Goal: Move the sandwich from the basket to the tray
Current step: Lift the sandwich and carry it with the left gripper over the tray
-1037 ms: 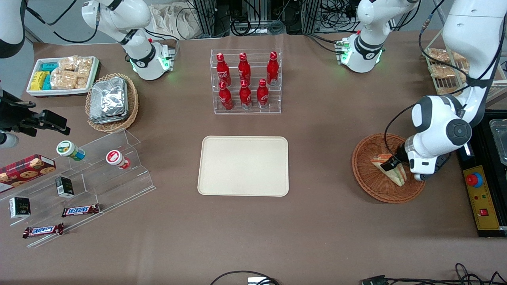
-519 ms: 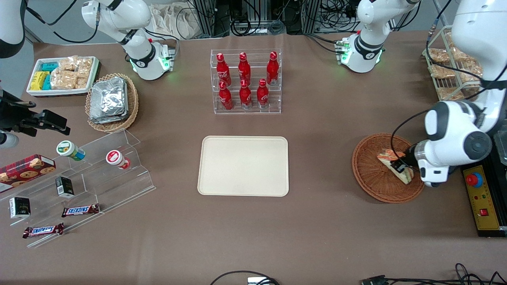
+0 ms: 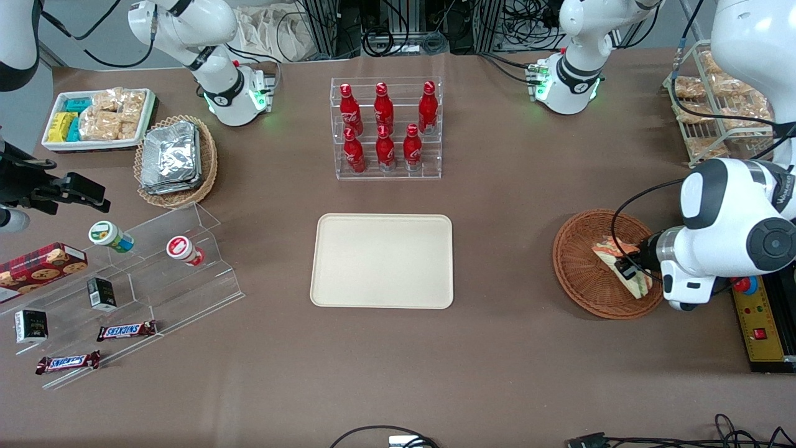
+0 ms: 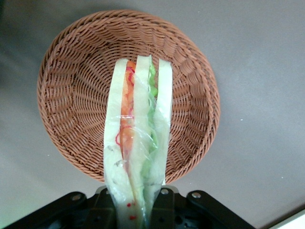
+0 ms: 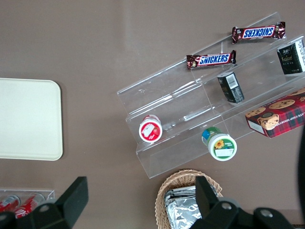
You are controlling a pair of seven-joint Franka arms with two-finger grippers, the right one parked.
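Wrist view: gripper (image 4: 138, 210) clamps sandwich (image 4: 138, 143) by one end above basket (image 4: 71, 71); may droop or slip before tray (image 3: 382, 261).

**Snacks line the table**

We see six red bottles (image 3: 385, 127) racked upright, foil packs (image 3: 170, 156) in a tan basket (image 3: 208, 163), two Snickers bars (image 5: 211, 59) on clear steps (image 3: 155, 274), a cookie box (image 3: 40, 266).

The gripper (image 3: 629, 269) clamps the sandwich (image 3: 612, 258) over the basket (image 3: 581, 274); bare counter (image 3: 504, 249) stretches unobstructed to the tray (image 3: 382, 261) at center frame.
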